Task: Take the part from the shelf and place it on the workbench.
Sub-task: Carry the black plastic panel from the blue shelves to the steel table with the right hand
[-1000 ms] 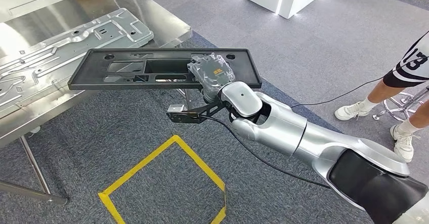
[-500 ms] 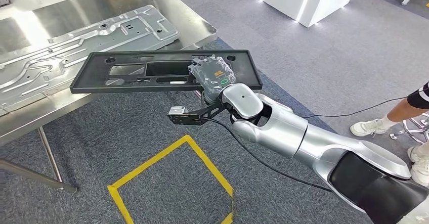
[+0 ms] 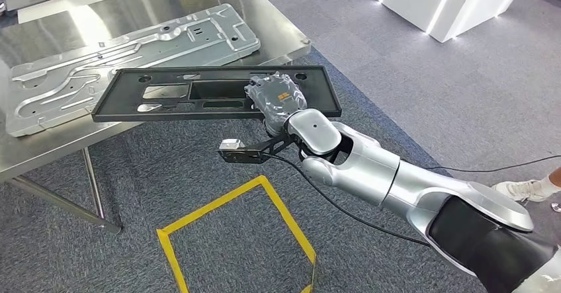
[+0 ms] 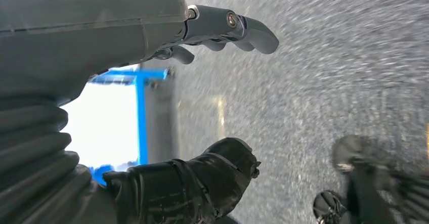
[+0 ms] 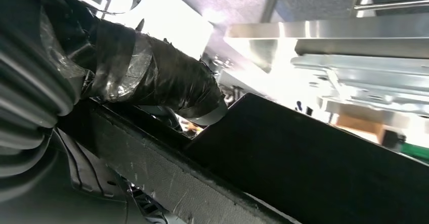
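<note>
Pick from shelf done; placing on workbench (image 3: 40,151) left. Black part (image 3: 218,92) in air, level, its far end above bench edge, over silver metal panel (image 3: 132,55). Right hand (image 3: 278,98) grips part's near edge. Left hand (image 4: 202,97) hangs over floor, fingers apart, holding nothing.

head view: from high on the body, angled forward and down over the steel workbench top (image 3: 53,141) and grey carpet floor (image 3: 463,108). right wrist view: very close behind the taped right hand (image 5: 152,82), looking along the long flat black plastic part (image 5: 313,158) toward the workbench edge (shared with the head view, as is the part (image 3: 165,108)). left wrist view: close behind the left hand (image 4: 202,133), facing down at blurred carpet.
</note>
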